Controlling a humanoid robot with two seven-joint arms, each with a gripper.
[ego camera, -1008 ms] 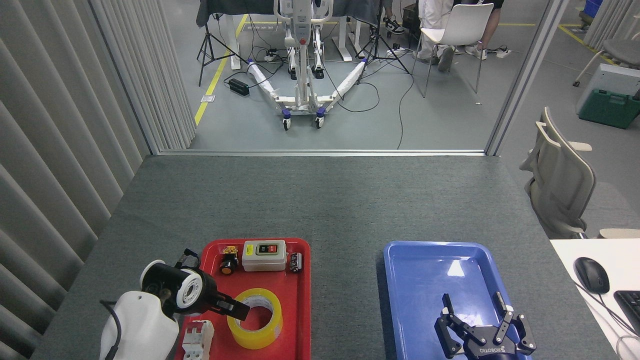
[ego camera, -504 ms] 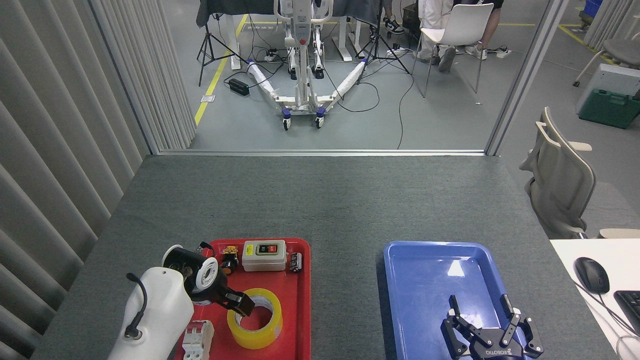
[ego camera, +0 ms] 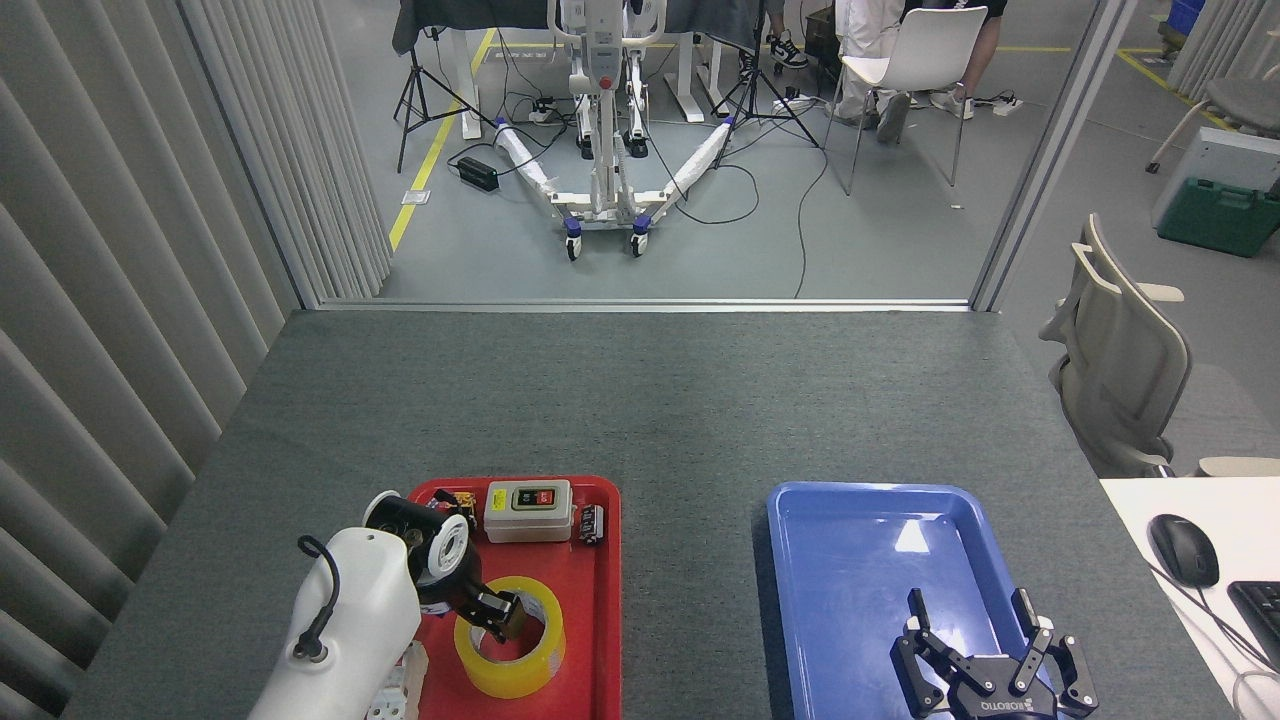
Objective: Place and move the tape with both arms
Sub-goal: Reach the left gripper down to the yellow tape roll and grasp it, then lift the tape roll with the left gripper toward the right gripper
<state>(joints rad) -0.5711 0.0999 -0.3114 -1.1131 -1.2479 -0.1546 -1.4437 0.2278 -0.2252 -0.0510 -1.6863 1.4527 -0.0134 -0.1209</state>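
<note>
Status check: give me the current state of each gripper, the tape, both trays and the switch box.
left gripper: down at the tape's rim, reaching into its hole; open or shut unclear
right gripper: open, empty, over the blue tray
tape: lying flat in the red tray
red tray: holds tape and small parts
blue tray: empty
switch box: flat at red tray's far end

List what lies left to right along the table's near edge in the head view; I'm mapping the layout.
Left arm → tape on red tray → blue tray → right hand → mouse.
</note>
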